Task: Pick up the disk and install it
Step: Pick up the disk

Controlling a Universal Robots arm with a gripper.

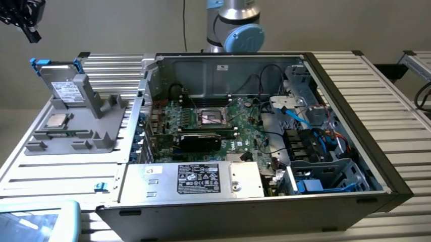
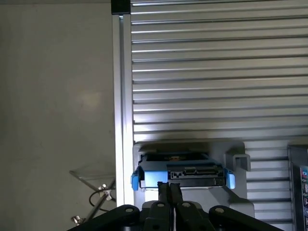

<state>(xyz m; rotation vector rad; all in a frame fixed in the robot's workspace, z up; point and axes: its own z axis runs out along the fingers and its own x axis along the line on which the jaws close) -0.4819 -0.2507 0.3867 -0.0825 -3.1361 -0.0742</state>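
Note:
The disk [image 1: 62, 83], a silver drive with a white label in a blue carrier, stands on edge in a grey holder [image 1: 81, 126] at the exterior view's left, on the ribbed table. My black gripper [image 1: 30, 34] hangs well above it, near the upper left corner of that view. From the wrist the disk [image 2: 183, 174] shows edge-on, connector side up, just beyond my gripper [image 2: 168, 186]. The two fingertips [image 2: 163, 190] press together with nothing between them, apart from the disk.
An open computer case [image 1: 336, 75] lies at the centre with its motherboard [image 1: 215, 121], a silver box with a black label [image 1: 195, 179] and a drive cage [image 1: 336, 176]. A small processor chip [image 1: 55, 120] sits on the holder. The arm's base [image 1: 232, 25] stands behind.

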